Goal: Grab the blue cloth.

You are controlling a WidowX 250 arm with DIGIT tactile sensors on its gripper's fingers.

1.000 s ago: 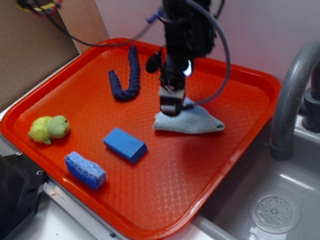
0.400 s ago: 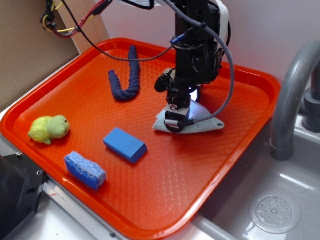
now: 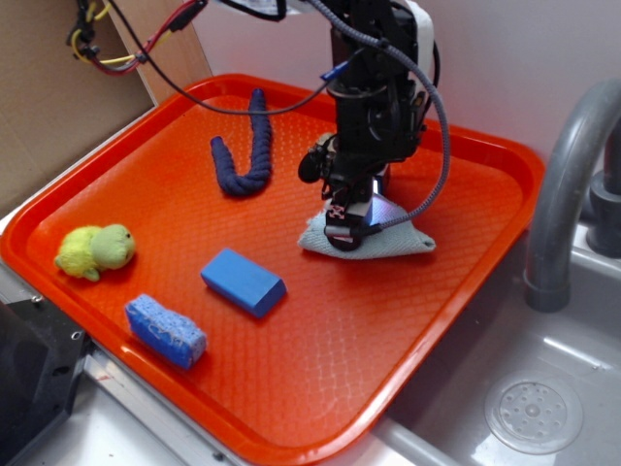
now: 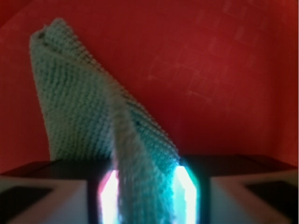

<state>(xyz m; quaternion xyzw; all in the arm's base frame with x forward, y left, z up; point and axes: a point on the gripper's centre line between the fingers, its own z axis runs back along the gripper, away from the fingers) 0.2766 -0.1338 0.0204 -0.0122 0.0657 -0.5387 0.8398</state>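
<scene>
Arm reaching down near-vertical, gripper (image 3: 345,231) low at tray level, fingers (image 4: 189,193) closing either side of cloth fold.

gripper (image 3: 342,231): dropped onto blue cloth (image 3: 388,243), frame centre | jaws closing on a raised fold

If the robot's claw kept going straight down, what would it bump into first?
The blue cloth: a fold of it already sits between the fingers of the gripper. Right under the cloth is the orange tray, so that would probably stop it next.
</scene>
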